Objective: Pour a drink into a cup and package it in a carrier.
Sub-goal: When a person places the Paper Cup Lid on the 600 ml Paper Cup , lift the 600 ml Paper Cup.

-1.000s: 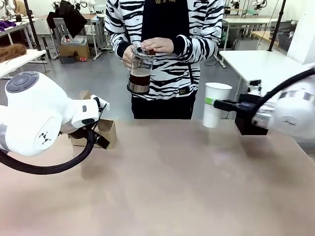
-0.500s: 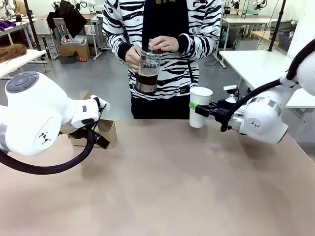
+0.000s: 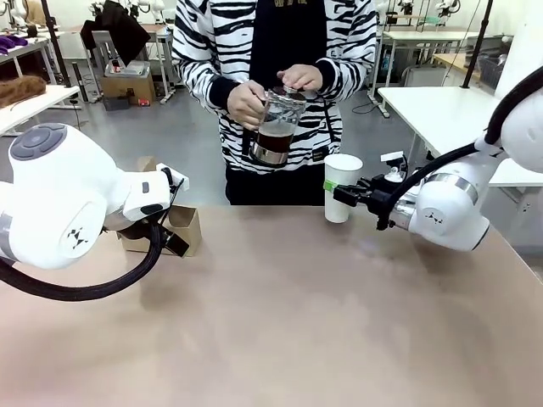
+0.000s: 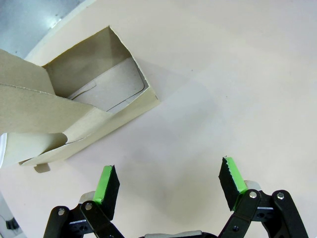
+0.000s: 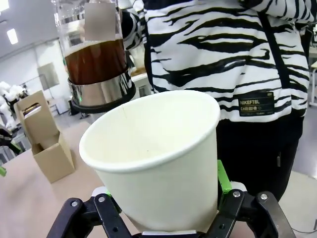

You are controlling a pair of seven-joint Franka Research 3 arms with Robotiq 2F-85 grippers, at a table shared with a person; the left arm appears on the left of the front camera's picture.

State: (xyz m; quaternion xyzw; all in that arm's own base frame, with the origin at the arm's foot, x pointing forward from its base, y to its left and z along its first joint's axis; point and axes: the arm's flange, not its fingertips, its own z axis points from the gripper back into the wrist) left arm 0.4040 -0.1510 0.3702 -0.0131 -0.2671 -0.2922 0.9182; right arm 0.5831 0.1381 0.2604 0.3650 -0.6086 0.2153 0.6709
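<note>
The left arm (image 3: 59, 203) hides most of the carrier (image 3: 188, 227); the plunger pot (image 5: 96, 64) is cut off at the top.

Lab-like workshop: rows of white worktables (image 3: 450, 106), grey floor (image 3: 170, 146), cardboard box (image 3: 129, 85) behind.

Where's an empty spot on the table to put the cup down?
The whole middle and near side of the table is bare, between the carrier on the left and the right end effector gripping the cup. It is crowded at the far left, where the left end effector hovers by the carrier.
</note>
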